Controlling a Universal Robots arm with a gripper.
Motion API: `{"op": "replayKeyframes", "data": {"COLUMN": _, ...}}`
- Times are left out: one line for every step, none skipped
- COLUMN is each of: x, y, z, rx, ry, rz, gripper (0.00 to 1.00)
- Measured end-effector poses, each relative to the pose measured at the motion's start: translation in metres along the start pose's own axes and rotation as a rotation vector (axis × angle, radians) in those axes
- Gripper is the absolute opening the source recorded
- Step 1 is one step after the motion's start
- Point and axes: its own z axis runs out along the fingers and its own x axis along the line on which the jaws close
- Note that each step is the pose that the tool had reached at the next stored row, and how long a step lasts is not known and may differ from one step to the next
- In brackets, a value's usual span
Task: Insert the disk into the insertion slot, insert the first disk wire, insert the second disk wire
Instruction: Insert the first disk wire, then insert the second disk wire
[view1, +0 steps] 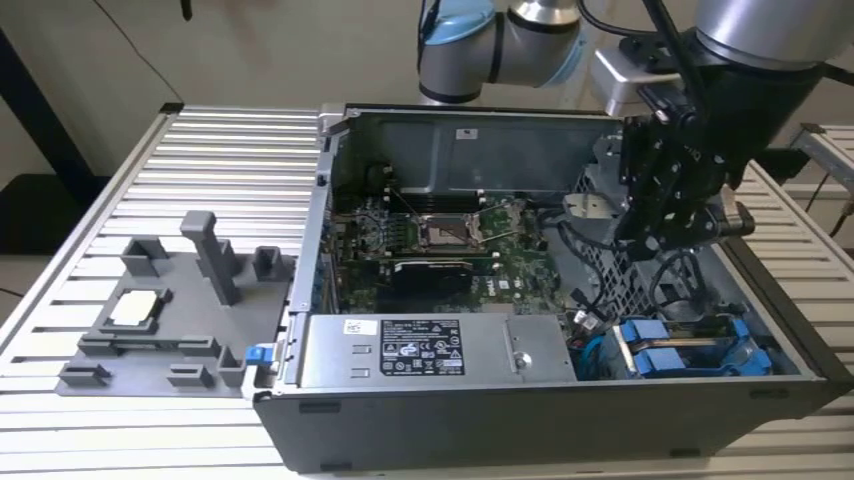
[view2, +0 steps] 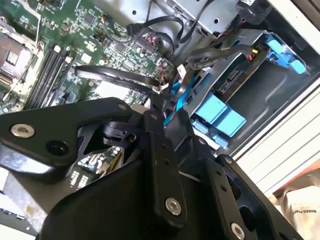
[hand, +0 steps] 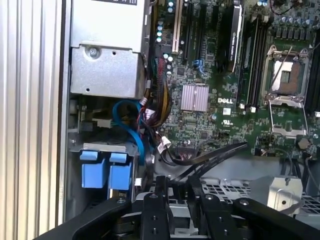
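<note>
Computer case (view1: 534, 420) open. Disk (view1: 674, 352) in blue carrier looks seated in insertion slot (hand: 100, 147), near corner, exterior view's right: first step likely done, wires seemingly left. Flat black cable (hand: 215, 152) loose beside my gripper (hand: 177, 184), crowding approach; my jaws are part open

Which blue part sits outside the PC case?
The small blue piece beside the grey fixture tray; the other blue carriers sit inside the case.
</note>
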Motion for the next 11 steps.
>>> {"op": "replayKeyframes", "data": {"x": -0.0003, "y": 0.0011, "z": 0.0007, "rx": 0.0055, "ry": 0.0015, "rz": -0.002, "gripper": 0.32}}
{"op": "replayKeyframes", "data": {"x": -0.0007, "y": 0.0022, "z": 0.0012, "rx": 0.0164, "ry": 0.0023, "rz": -0.004, "gripper": 0.32}}
{"op": "replayKeyframes", "data": {"x": -0.001, "y": 0.0031, "z": 0.0015, "rx": 0.0318, "ry": 0.0037, "rz": -0.005, "gripper": 0.32}}
{"op": "replayKeyframes", "data": {"x": -0.0012, "y": 0.004, "z": 0.0018, "rx": 0.0469, "ry": 0.0049, "rz": -0.007, "gripper": 0.32}}
{"op": "replayKeyframes", "data": {"x": -0.0014, "y": 0.0057, "z": 0.0022, "rx": 0.0593, "ry": 0.006, "rz": -0.007, "gripper": 0.32}}
{"op": "replayKeyframes", "data": {"x": -0.0016, "y": 0.0079, "z": 0.0029, "rx": 0.0631, "ry": 0.0064, "rz": -0.008, "gripper": 0.32}}
{"op": "replayKeyframes", "data": {"x": -0.0018, "y": 0.0101, "z": 0.0033, "rx": 0.0641, "ry": 0.0069, "rz": -0.008, "gripper": 0.32}}
{"op": "replayKeyframes", "data": {"x": -0.0021, "y": 0.0119, "z": 0.0033, "rx": 0.0646, "ry": 0.0072, "rz": -0.008, "gripper": 0.32}}
{"op": "replayKeyframes", "data": {"x": -0.0023, "y": 0.0138, "z": 0.0034, "rx": 0.0652, "ry": 0.008, "rz": -0.008, "gripper": 0.32}}
{"op": "replayKeyframes", "data": {"x": -0.0026, "y": 0.0155, "z": 0.0036, "rx": 0.0662, "ry": 0.009, "rz": -0.008, "gripper": 0.32}}
{"op": "replayKeyframes", "data": {"x": -0.0032, "y": 0.0166, "z": 0.004, "rx": 0.069, "ry": 0.0103, "rz": -0.008, "gripper": 0.32}}
